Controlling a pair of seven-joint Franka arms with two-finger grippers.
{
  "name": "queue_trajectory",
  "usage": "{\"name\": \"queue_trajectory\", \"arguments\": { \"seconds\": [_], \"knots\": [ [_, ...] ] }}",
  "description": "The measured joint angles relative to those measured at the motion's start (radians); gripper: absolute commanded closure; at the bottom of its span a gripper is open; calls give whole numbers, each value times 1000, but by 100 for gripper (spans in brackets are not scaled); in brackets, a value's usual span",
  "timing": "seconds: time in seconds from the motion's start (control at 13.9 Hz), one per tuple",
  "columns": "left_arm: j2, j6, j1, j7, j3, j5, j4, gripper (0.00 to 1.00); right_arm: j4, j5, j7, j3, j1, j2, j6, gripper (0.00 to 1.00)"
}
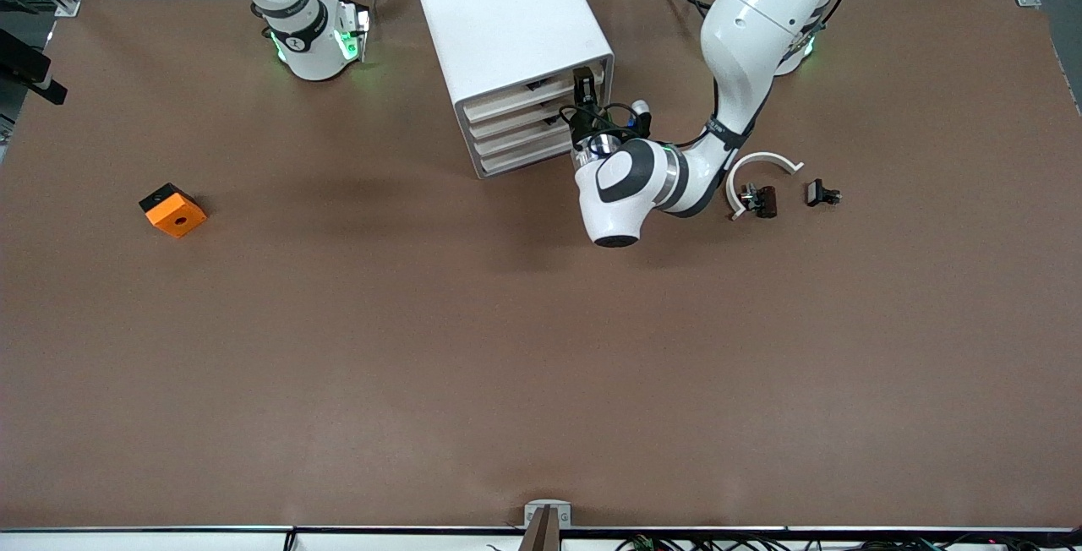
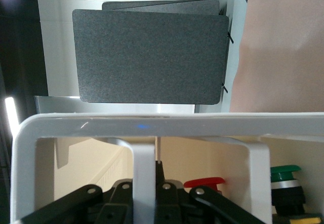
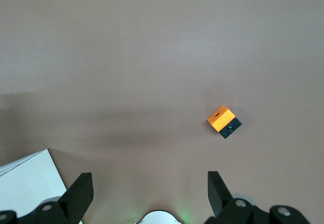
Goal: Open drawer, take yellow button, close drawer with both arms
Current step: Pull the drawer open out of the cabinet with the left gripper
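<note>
The white four-drawer cabinet (image 1: 507, 19) stands near the robots' bases at mid-table. My left gripper (image 1: 583, 88) is at its top drawer (image 1: 516, 99), which looks level with the other fronts. In the left wrist view the left gripper (image 2: 147, 176) is shut on a white upright handle bar (image 2: 143, 158). Past the bar the cream inside shows a red-capped button (image 2: 205, 183), a green-capped one (image 2: 286, 173) and a yellow cap (image 2: 298, 219) at the picture's edge. My right gripper (image 1: 359, 27) waits open and empty near its base; its fingers (image 3: 81, 193) stand wide apart.
An orange cube with a hole (image 1: 173, 210) lies toward the right arm's end of the table and also shows in the right wrist view (image 3: 223, 121). A white arc (image 1: 761, 166) and small dark parts (image 1: 759, 199) lie toward the left arm's end, beside the left forearm.
</note>
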Motion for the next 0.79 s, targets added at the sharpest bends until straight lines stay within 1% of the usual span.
{"name": "queue_trajectory", "arguments": {
  "seconds": [0.14,0.22,0.29,0.58,0.65,0.79],
  "knots": [
    [0,0,23,0,1,0,3,95,-1,0,2,-1,0,4,0,0],
    [0,0,41,0,2,1,7,93,-2,0,3,-1,0,11,0,0],
    [0,-1,59,0,3,1,12,93,-8,0,3,-1,0,26,-1,0],
    [11,0,117,0,7,3,46,92,-8,0,-11,2,2,136,25,0],
    [16,0,127,0,8,3,57,89,-4,0,-14,3,3,148,26,0],
    [24,13,152,0,10,0,81,89,-1,0,-15,4,4,153,25,0]
  ]
}}
